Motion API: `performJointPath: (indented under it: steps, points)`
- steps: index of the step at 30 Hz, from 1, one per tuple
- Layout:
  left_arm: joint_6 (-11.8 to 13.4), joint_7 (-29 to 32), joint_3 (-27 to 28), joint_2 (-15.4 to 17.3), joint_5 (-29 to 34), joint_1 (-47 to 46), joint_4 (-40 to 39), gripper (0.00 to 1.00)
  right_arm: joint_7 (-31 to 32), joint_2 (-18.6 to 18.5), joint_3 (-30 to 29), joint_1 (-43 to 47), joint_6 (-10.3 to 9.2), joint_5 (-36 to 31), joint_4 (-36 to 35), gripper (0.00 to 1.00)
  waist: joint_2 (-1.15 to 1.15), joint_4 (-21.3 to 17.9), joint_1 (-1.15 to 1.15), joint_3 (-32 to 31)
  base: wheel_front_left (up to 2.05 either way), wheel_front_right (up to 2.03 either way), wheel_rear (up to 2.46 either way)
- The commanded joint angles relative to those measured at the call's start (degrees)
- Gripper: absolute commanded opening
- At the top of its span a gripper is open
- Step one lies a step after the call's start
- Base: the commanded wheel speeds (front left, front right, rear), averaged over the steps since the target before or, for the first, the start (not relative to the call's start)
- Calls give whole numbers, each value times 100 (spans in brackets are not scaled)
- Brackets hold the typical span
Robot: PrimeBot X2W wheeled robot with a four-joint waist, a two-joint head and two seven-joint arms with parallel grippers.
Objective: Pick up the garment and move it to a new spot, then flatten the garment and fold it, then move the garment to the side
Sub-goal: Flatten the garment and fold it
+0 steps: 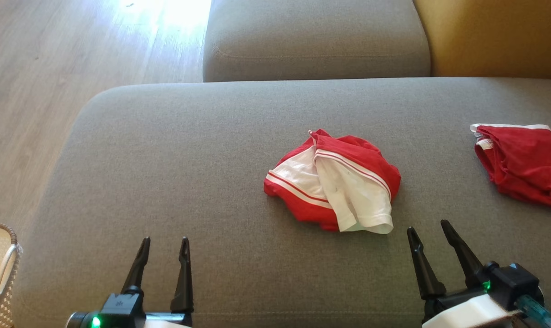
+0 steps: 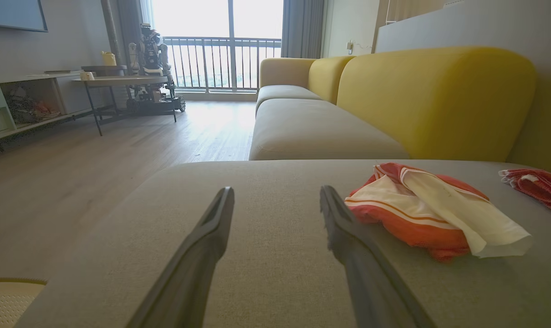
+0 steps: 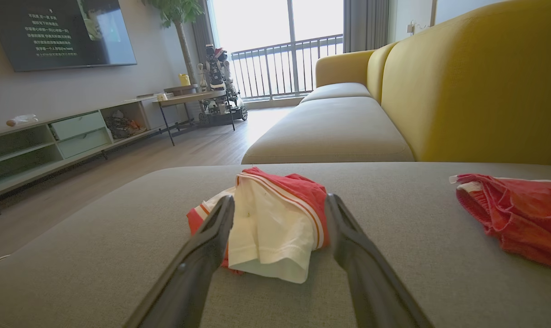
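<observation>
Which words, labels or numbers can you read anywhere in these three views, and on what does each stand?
Screen on the wall: several lines of pale text, too small and blurred to read.
Red and white garment: stripes, no lettering to be seen.
Nothing else is readable.

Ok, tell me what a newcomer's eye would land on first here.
A crumpled red-and-white garment lies mid-seat on the grey sofa cushion. A second red garment sits apart near the cushion's right edge. Both pairs of jaws stand open and empty at the near edge.
</observation>
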Motion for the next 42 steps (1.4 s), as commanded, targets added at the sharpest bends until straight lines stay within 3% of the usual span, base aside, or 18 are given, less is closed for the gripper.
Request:
performJointPath:
  steps: [1, 7, 11, 15, 21, 27, 34, 42]
  points:
    - [-42, -69, 158, -70, 49, -220, -150, 100, -37, -39, 145, -155, -2, 21, -176, 100, 0, -7, 1, 20, 0, 0, 0]
    - [-140, -69, 74, -124, -135, -316, -14, 100, -37, -39, 153, -183, -2, 31, -176, 100, 0, -52, 1, 97, 0, 0, 0]
    - [-444, -69, -178, -160, -602, -773, 323, 100, -37, -39, 183, -266, -2, -17, -196, 100, 0, -113, 1, 242, 0, 0, 0]
    - [-703, -68, -709, -168, -1238, -1639, 1145, 100, -37, -39, 256, -382, -2, -30, -247, 100, 0, -261, 1, 518, 0, 0, 0]
    - [-749, 64, -1497, -170, -2497, -3369, 2237, 100, -37, -39, 277, -701, -2, -53, -384, 100, 0, -558, 1, 1160, 0, 0, 0]
    - [-824, 407, -2136, -170, -3206, -4724, 3171, 100, -37, -39, 269, -1003, -2, -41, -465, 100, 0, -845, 1, 1636, 0, 0, 0]
    - [-946, 635, -2649, -170, -3675, -5515, 4046, 100, -37, -39, 284, -1212, -2, -7, -526, 100, 0, -1149, 1, 1921, 0, 0, 0]
    - [-968, 334, -2949, -171, -3949, -5943, 4638, 100, -37, -39, 310, -1277, -2, -2, -523, 100, 0, -1345, 1, 2012, 0, 0, 0]
